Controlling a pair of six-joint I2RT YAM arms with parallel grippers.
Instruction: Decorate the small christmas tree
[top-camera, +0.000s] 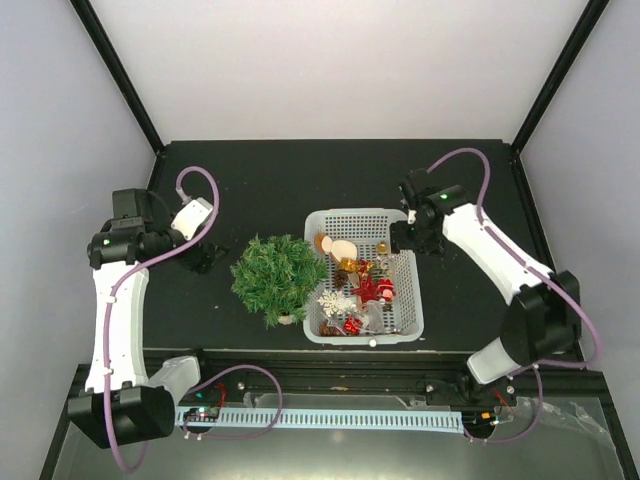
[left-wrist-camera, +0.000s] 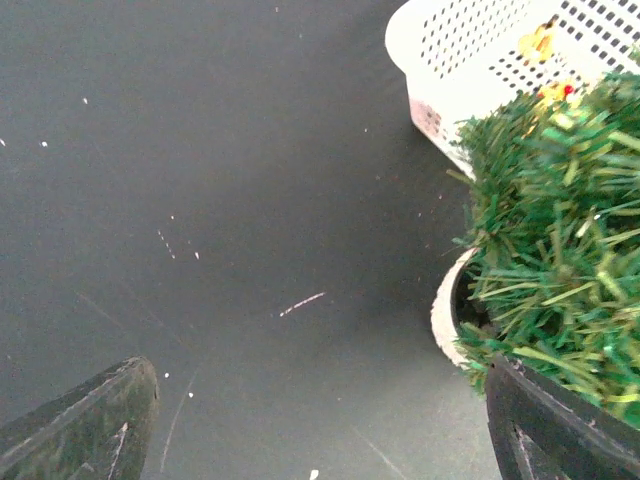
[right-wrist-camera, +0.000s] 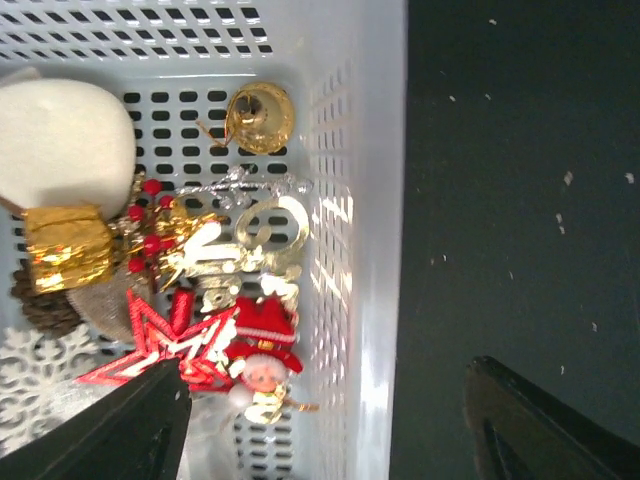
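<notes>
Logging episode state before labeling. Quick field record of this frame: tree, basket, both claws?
tree: small christmas tree, upright on the table, left of the basket
decorations on tree: none seen in the top view
basket: white basket, holds red star, gold bell, white snowflake and others
left claw: open, empty, at the tree's left side
right claw: open, empty, straddling the basket's right wall
</notes>
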